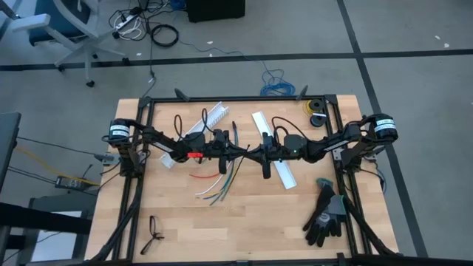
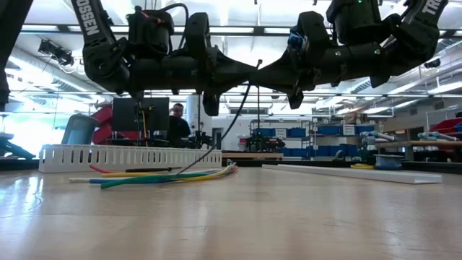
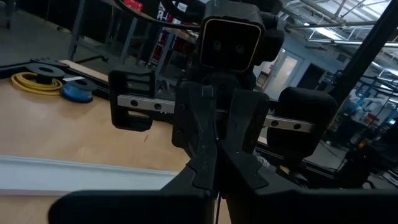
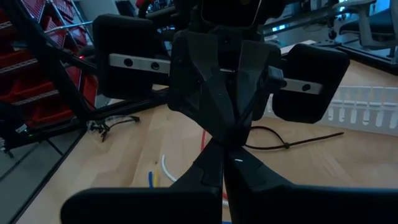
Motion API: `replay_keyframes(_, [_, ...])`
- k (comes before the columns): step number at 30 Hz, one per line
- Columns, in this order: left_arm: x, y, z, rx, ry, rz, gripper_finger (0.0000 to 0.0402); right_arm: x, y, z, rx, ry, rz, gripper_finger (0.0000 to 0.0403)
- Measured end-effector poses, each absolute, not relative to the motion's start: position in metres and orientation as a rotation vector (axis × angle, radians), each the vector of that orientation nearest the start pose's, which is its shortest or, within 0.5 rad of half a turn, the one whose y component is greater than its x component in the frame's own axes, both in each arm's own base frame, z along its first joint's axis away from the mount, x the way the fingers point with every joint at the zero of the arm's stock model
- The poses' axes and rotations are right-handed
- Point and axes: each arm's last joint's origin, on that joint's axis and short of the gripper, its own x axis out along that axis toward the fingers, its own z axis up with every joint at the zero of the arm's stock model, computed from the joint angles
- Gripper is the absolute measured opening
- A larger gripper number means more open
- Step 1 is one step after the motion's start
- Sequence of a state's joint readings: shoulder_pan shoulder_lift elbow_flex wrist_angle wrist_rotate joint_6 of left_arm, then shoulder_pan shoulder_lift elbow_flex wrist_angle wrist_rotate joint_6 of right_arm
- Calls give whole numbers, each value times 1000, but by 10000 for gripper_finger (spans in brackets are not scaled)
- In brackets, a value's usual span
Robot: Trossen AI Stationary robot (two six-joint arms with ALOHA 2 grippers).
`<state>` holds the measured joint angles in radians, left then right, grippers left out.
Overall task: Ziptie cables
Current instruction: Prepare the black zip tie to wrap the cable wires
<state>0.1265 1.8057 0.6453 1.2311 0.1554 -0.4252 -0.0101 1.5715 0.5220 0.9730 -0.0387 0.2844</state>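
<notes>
The cables lie loose on the wooden table, with red, green, yellow, blue and white wires fanned toward the near edge. They also show in the low view, and the right wrist view catches white and blue ends. Both grippers hover above them at the table's middle, tip to tip. My left gripper and my right gripper are both shut where a thin black zip tie passes between them. A second zip tie lies flat near the white channel. My left gripper comes in level from the table's left and is shut on the black zip tie near its upper end. The meeting fingers hide the exact spot. The strip slants down from there, and its lower end rests on the table by the cables. My right gripper comes in level from the table's right and is shut at the same spot on the zip tie, fingertip against fingertip with the left one. A short end sticks up above the fingers. The pads themselves are hidden.
A white slotted channel lies at the far left, and a second white strip lies under the right arm. Black gloves sit at the near right, wire spools at the far right, and a small black item at the near left.
</notes>
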Motion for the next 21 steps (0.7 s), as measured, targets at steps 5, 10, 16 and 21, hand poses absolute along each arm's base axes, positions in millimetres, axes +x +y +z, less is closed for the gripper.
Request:
replay_keyframes(5, [331, 41, 170, -414, -73, -57, 29, 291, -2, 178, 286, 79, 20, 0])
replay_keyframes(10, [331, 45, 171, -430, -75, -68, 29, 291, -1, 178, 287, 83, 26, 0])
replay_keyframes(16, [331, 47, 171, -430, -76, -64, 29, 291, -1, 177, 287, 87, 28, 0])
replay_keyframes(21, [330, 51, 171, -433, -75, -55, 29, 291, -1, 177, 288, 87, 32, 0])
